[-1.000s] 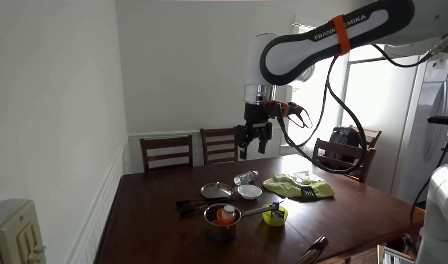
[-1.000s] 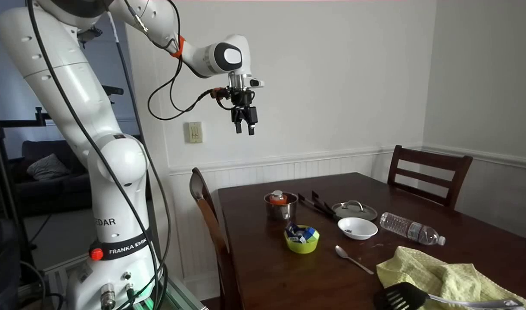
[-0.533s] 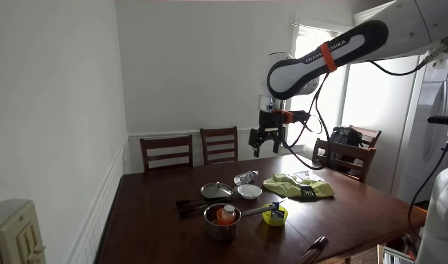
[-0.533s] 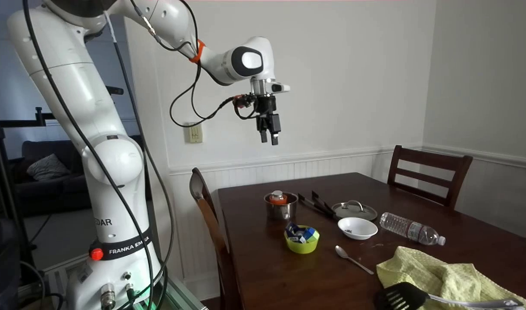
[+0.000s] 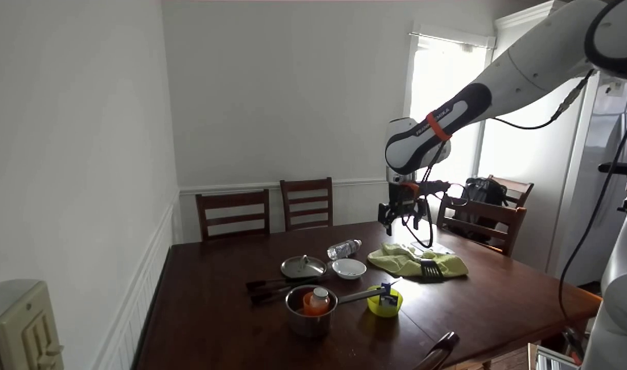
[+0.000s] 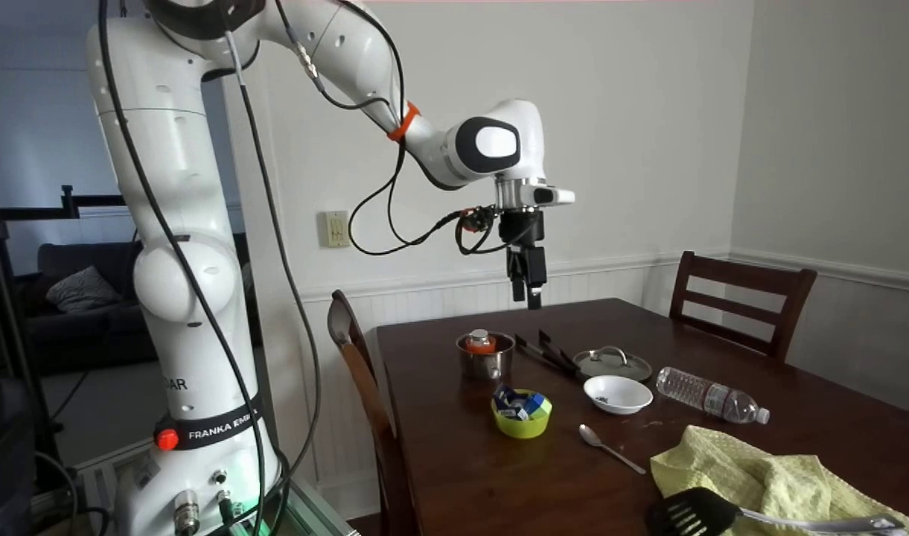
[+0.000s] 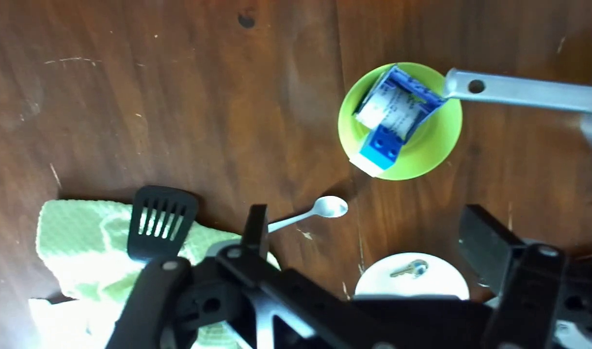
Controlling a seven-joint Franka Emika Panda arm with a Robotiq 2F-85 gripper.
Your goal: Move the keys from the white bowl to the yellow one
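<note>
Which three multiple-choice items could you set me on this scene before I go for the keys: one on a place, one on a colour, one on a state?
1. Where are the keys?
A) In the yellow bowl
B) In the pot
C) In the white bowl

2. What colour is the spatula head?
A) Red
B) Black
C) White

3. How do the jaws stand?
A) Open
B) Shut on the keys
C) Shut on nothing

1: C, as the wrist view shows them lying inside the white bowl.
2: B, as it shows black against the pale green cloth.
3: A, as they stand wide apart in the wrist view, with nothing gripped.
</note>
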